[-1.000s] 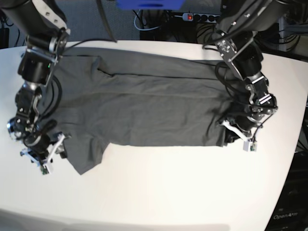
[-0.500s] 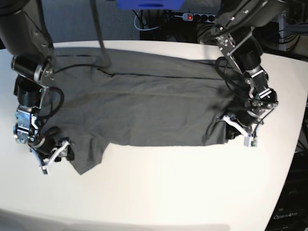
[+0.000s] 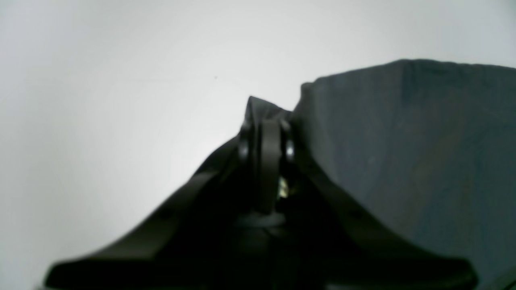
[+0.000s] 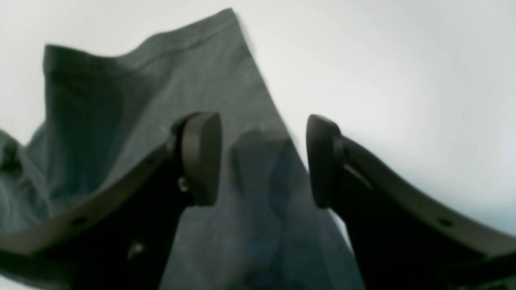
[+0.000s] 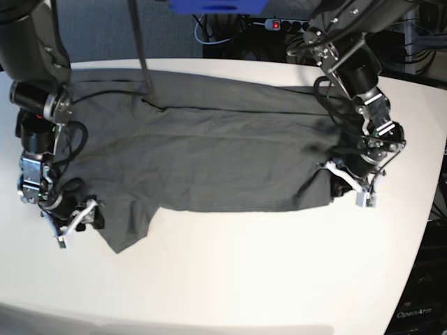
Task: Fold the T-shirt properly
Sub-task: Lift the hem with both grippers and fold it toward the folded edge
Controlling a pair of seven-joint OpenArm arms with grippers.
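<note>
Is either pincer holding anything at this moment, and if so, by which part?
The left pincer is shut on the T-shirt, pinching a bunched corner of its edge. The right pincer is open over the sleeve end, holding nothing.

even, bright light washes the glossy white tabletop (image 5: 230, 279) with soft glare and only faint shadows under the arms. both wrist views are soft and blurred, worst on the near fingers themselves, with wide-angle bending toward the edges.
</note>
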